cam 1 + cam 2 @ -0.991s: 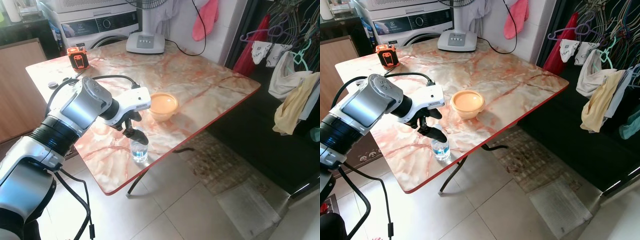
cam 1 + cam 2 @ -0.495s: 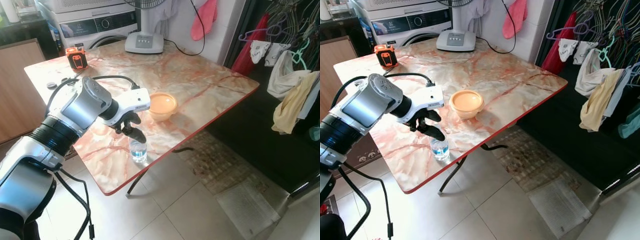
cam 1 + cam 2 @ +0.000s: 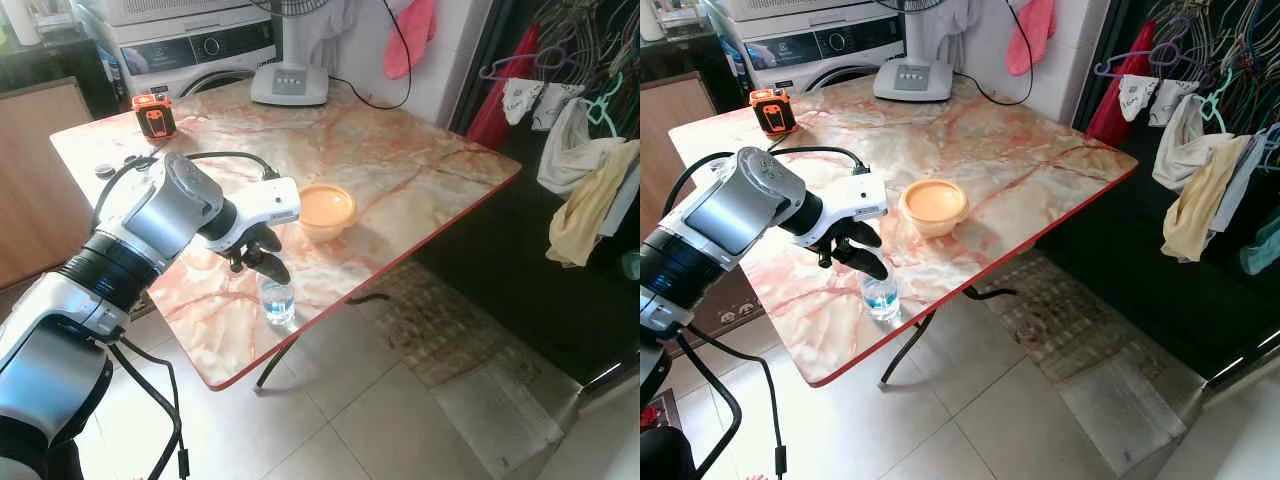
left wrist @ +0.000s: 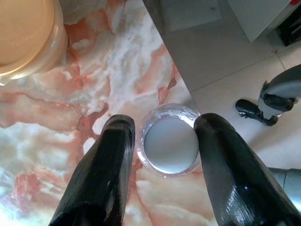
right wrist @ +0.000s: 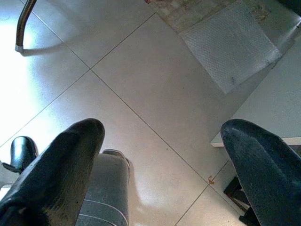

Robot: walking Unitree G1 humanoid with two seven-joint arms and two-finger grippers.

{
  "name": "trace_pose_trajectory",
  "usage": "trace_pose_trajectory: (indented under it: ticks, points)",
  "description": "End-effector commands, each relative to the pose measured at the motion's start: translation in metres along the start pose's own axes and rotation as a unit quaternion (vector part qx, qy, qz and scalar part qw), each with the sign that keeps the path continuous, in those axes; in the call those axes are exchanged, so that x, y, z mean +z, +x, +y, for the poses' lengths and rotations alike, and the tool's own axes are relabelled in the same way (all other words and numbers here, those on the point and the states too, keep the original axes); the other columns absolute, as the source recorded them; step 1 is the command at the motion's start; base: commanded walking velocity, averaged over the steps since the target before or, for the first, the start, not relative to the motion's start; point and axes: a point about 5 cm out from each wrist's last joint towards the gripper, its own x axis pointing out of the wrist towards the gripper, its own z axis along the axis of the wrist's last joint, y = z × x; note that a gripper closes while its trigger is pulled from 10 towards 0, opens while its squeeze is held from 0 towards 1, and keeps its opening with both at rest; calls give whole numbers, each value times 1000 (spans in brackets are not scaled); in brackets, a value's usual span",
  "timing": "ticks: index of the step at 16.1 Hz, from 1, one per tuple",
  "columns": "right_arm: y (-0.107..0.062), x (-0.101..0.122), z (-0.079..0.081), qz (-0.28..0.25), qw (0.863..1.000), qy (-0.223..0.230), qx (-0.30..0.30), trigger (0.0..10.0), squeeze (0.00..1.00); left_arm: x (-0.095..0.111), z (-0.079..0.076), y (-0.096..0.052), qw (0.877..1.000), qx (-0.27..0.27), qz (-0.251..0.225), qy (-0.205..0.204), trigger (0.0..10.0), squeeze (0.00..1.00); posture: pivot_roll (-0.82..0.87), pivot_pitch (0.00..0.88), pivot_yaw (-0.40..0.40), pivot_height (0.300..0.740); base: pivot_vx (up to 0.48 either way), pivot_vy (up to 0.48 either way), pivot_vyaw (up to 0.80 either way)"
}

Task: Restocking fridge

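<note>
A small clear water bottle [image 3: 277, 300] with a white cap [image 4: 170, 139] stands upright near the front edge of the marble table [image 3: 400, 170]. My left gripper [image 3: 262, 255] hovers just above and behind it, open. In the left wrist view its two black fingers [image 4: 113, 155] flank the cap without pressing on it. An orange lidded bowl [image 3: 326, 210] sits a little beyond the bottle. My right gripper [image 5: 162, 129] hangs open over the tiled floor.
At the table's far side stand a fan base [image 3: 289, 83] with its cord and an orange-black device [image 3: 153, 112]. A washing machine [image 3: 190, 45] is behind the table. Clothes on hangers [image 3: 590, 190] are at the right, and a mat [image 3: 440, 320] lies on the floor.
My left gripper still hovers over the bottle's top. The bottle and bowl stay where they were.
</note>
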Motion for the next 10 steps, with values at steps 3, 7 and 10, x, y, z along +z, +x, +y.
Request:
trace_pose_trajectory:
  ticks: [3,7,10]
  points:
    - [-1,-3,0,7,1000,4,-4,10000,0,1,1,-1,1000,1,-3,4,10000,0,87,5,-31,740,0,0,0]
    - [-1,-4,0,9,1000,4,-1,10000,0,0,-1,1,1000,-9,-4,6,10000,0,87,6,-31,740,0,0,0]
    - [-1,-4,0,11,1000,3,0,10000,0,0,-3,2,1000,-16,-2,8,10000,0,87,4,-30,740,0,0,0]
